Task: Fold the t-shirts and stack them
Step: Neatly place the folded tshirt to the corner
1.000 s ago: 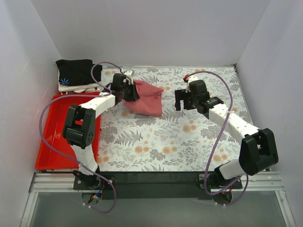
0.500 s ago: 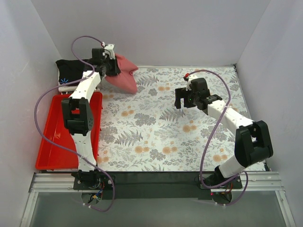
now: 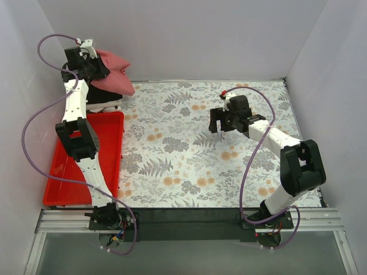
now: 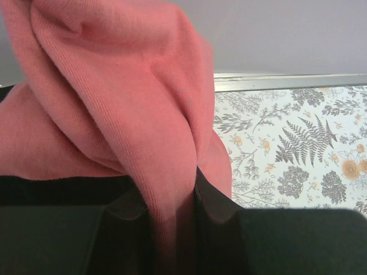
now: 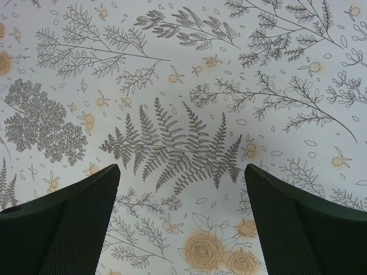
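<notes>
Far left, salmon-red shirt (image 3: 114,71) mostly hides black shirt (image 3: 102,96).

Right wrist cam, what I've got rn: the right gripper (image 5: 180,183) is looking down at the white table cover printed w/ grey ferns and pale orange flowers (image 5: 172,63). Its two black mesh-textured fingers (image 5: 63,223) sit in the bottom-left & bottom-right corners, spread wide apart. Btwn them it's just print: a big grey fern frond (image 5: 172,146) pretty much dead centre and an orange rose bloom (image 5: 202,249) by the bottom edge. There's a bushy grey leaf cluster (image 5: 43,123) on the left, w/ thin twiggy sprigs across the top & right. The tips don't touch the cover.
</notes>
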